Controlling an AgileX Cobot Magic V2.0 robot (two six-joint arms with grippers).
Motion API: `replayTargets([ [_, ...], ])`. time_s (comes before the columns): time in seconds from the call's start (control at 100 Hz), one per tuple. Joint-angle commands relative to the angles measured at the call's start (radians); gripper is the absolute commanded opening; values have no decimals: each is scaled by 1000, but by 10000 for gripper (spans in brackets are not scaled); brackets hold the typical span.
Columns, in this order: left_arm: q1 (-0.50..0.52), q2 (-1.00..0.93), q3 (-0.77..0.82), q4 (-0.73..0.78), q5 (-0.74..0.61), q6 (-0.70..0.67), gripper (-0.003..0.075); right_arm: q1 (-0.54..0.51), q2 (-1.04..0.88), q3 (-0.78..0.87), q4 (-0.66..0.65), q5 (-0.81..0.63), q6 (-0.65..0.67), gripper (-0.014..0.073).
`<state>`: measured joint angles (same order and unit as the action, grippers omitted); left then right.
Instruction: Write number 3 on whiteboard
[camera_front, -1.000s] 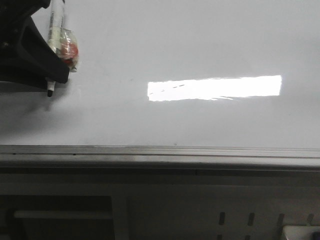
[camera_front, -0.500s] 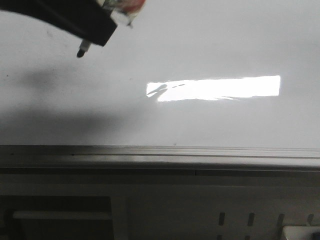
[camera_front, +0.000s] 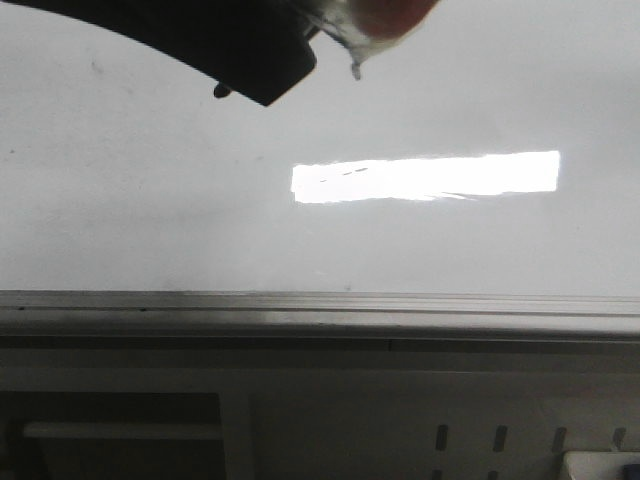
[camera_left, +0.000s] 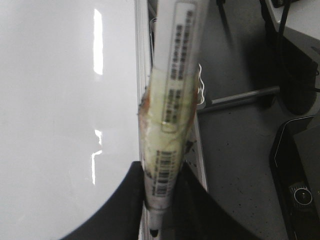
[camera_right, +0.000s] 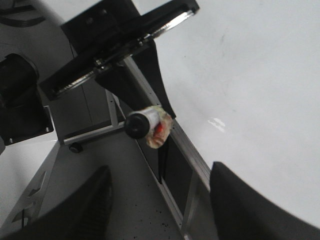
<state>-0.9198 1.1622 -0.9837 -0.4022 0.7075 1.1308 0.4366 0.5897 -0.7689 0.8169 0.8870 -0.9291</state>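
Reaching over the glossy white whiteboard (camera_front: 420, 240) from the far-left corner, your left tool (camera_left: 159, 220) clenched a tape-wrapped white marker pen (camera_left: 170, 125); your right tool (camera_right: 160, 210) was spread, empty.

The left tool (camera_front: 262, 85) hangs over the whiteboard's (camera_front: 150, 220) far-left part; the marker (camera_left: 170, 115) sits between its fingers.
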Motion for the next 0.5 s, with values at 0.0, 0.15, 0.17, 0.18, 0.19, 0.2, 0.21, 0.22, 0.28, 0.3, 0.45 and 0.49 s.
replayTargets([
  [0.0, -7, -21, -35, -20, -66, -2, -20, 25, 40, -64, 34, -47, -24, 388],
  [0.15, -7, -21, -35, -20, -66, -2, -20, 70, 103, -104, 31, -59, -24, 388],
  [0.17, -7, -21, -35, -20, -66, -2, -20, 76, 113, -108, 31, -63, -24, 388],
  [0.18, -7, -21, -35, -20, -66, -2, -20, 78, 119, -108, 31, -62, -24, 388],
  [0.19, -7, -21, -35, -20, -66, -2, -20, 81, 122, -110, 31, -64, -24, 388],
  [0.2, -7, -21, -35, -20, -66, -2, -20, 81, 125, -110, 31, -64, -24, 388],
  [0.21, -7, -21, -35, -20, -66, -2, -20, 87, 131, -112, 31, -64, -24, 388],
  [0.22, -7, -21, -35, -20, -66, -2, -20, 89, 134, -112, 31, -66, -24, 388],
  [0.28, -7, -21, -35, -20, -66, -2, -20, 103, 161, -119, 31, -62, -24, 388],
  [0.3, -7, -21, -35, -20, -66, -2, -20, 109, 168, -121, 31, -62, -24, 388],
  [0.45, -7, -21, -35, -20, -66, -2, -20, 152, 206, -121, 35, -89, -24, 388],
  [0.49, -7, -21, -35, -20, -66, -2, -20, 163, 214, -121, 35, -102, -24, 388],
])
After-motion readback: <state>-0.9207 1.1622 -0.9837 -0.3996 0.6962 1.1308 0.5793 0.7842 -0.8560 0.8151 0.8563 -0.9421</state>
